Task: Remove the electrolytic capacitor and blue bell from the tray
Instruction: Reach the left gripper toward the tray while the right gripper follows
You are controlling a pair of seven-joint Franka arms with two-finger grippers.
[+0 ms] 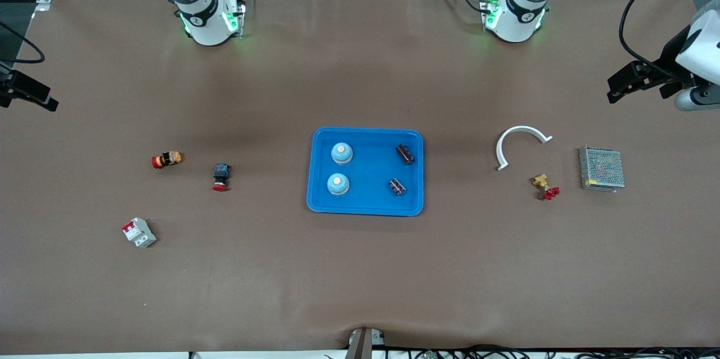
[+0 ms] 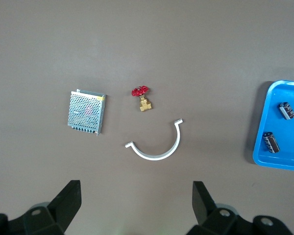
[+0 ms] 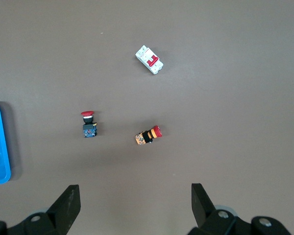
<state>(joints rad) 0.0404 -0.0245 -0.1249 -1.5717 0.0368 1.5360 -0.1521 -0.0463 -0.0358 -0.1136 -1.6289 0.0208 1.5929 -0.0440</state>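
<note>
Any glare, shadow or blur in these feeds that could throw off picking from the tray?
Front view: even light, a faint sheen on the blue tray, soft shadows beside the bells and capacitors. Left wrist view: sharp, capacitors crisp, left hand fingers dark at the frame edge. Right wrist view: sharp, tray cropped, right hand likewise.

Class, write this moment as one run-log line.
tray: two bells, two capacitors | left gripper: open, empty | right gripper: open, empty
</note>
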